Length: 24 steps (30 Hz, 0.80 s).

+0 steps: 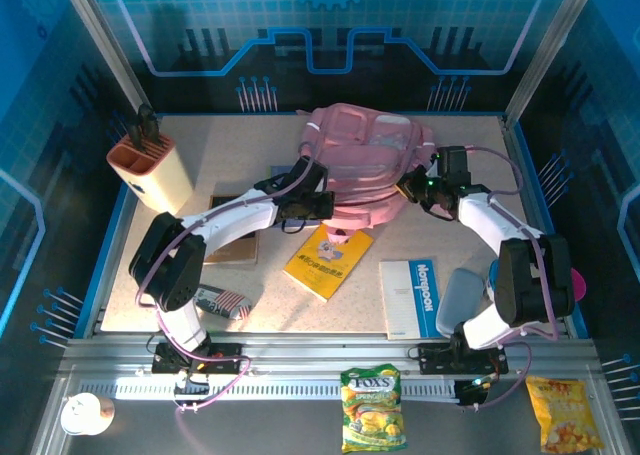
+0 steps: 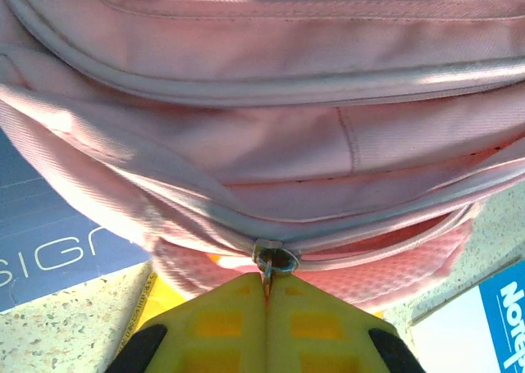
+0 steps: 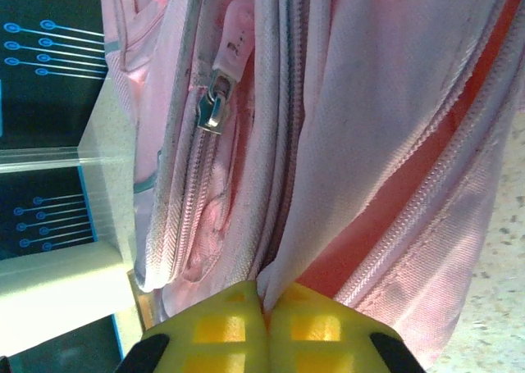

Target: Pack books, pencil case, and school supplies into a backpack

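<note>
Top external view: shows the pink backpack (image 1: 365,155) lying at the far middle of the table (image 1: 400,237), with the left gripper (image 1: 322,210) at its near-left edge and the right gripper (image 1: 410,188) at its right edge. Places the yellow book (image 1: 328,260) just in front of the backpack, the white notebook with the blue band (image 1: 412,297) further right, a dark book (image 1: 236,247) partly beneath the left arm, and the striped pencil case (image 1: 222,301) close to that arm's base. Puts a beige holder with an orange top (image 1: 150,170) at the far-left corner, and a green snack bag (image 1: 372,407) and an orange snack bag (image 1: 558,413) on the near ledge.

Left wrist view: catches the yellow fingers (image 2: 213,324) pressed together, pinching the metal pull (image 2: 267,270) of a zip slider on the backpack's lower seam. Shows a blue book (image 2: 49,242) lying under the backpack at the left and a corner of the white notebook at the right.

Right wrist view: finds the right fingers (image 3: 320,328) closed flat against each other, nipping a fold of pink backpack fabric between the tips. Shows another zip slider with a pink tab (image 3: 217,102) hanging free, apart from the fingers.
</note>
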### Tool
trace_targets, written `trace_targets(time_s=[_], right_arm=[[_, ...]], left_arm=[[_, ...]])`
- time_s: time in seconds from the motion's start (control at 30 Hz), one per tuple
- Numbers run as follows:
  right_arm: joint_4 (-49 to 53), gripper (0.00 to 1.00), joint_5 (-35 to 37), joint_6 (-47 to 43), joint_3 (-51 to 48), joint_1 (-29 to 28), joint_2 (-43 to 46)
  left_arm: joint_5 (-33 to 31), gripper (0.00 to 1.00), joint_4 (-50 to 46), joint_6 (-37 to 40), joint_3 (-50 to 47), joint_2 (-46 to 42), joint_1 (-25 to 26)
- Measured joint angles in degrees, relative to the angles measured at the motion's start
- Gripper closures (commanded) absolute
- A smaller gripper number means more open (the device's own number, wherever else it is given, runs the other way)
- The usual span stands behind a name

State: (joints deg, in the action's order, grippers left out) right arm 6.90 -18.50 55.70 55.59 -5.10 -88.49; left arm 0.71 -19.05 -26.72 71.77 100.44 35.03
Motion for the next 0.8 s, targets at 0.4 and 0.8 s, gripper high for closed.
trace_targets(time_s=[0.4, 0.8], right_arm=[[3.13, 0.29, 1.27, -2.12, -4.44, 4.79, 3.06], [6.78, 0.10, 6.16, 9.27, -15.23, -0.59, 13.42]], left_arm=[[8.70, 1.00, -0.83, 3.17, 6.88, 8.90, 0.07], [14.21, 1.00, 0.98, 1.09, 16.37, 16.94, 6.45]])
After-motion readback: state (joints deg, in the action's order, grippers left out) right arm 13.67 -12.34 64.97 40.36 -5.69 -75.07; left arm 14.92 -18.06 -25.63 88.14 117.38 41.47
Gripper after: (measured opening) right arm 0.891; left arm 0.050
